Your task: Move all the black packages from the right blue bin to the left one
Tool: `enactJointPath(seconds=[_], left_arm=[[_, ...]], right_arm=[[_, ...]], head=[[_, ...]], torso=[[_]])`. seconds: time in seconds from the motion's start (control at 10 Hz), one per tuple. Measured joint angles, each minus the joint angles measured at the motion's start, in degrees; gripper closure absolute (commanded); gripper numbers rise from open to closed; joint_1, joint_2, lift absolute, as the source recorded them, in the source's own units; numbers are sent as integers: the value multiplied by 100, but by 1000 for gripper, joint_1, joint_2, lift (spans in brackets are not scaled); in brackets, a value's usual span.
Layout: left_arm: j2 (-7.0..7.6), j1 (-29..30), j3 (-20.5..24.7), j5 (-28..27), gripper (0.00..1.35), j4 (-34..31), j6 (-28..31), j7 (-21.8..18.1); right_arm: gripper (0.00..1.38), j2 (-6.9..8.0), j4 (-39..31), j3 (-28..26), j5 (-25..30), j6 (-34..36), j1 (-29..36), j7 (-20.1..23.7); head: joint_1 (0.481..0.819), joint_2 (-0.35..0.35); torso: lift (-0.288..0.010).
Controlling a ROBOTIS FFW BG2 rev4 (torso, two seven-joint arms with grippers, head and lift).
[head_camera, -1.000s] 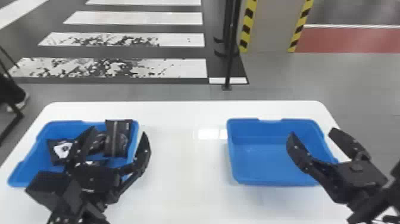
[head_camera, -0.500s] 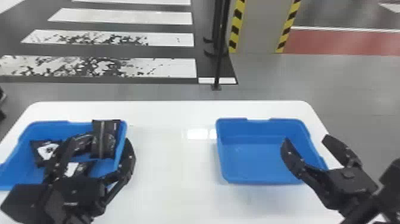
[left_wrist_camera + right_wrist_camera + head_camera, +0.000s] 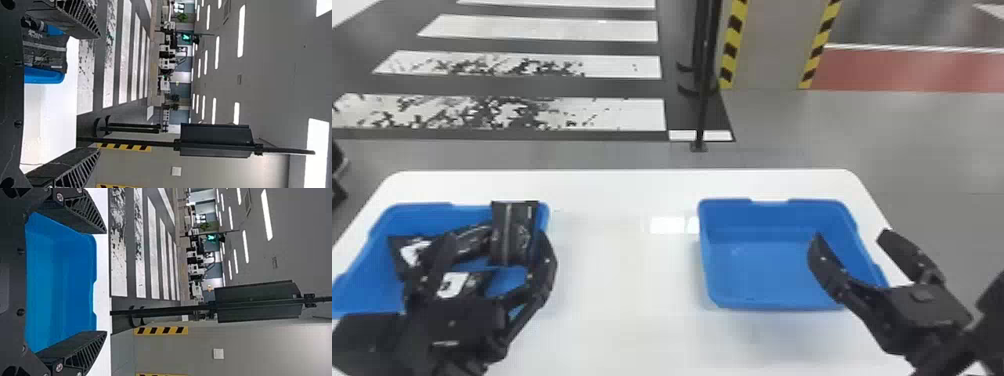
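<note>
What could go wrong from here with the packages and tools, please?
The package at the left bin's far right corner reaches its rim; the open left tool nearby might nudge it out.

Seen from the head, the open right tool straddles the right bin's side; lowering there could knock the rim.

Bins: blue | packages: black, apparently some white patches | table: white

Beyond your white table, you have a gray floor with white crosswalk stripes and a red band, yellow-black hazard tape, and strip lights along the ceiling.
</note>
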Motion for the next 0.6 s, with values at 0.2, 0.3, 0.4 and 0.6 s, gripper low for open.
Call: enactJointPath(seconds=[0.2, 0.3, 0.4, 0.6], left_arm=[[-11, -23, 39, 44, -2, 12, -63, 8], [-17, -26, 57, 55, -2, 30, -70, 10], [-20, -27, 64, 67, -2, 47, -97, 11], [-26, -47, 83, 87, -2, 149, -214, 7]], right_arm=[[124, 0, 0, -9, -11, 0, 0, 2], [125, 0, 0, -14, -14, 0, 0, 4], [125, 0, 0, -20, -21, 0, 0, 6], [125, 0, 0, -22, -25, -4, 0, 7]], head=[[695, -46], [695, -43], [695, -42], [695, -39]], torso=[[-132], [-132], [-132], [-132]])
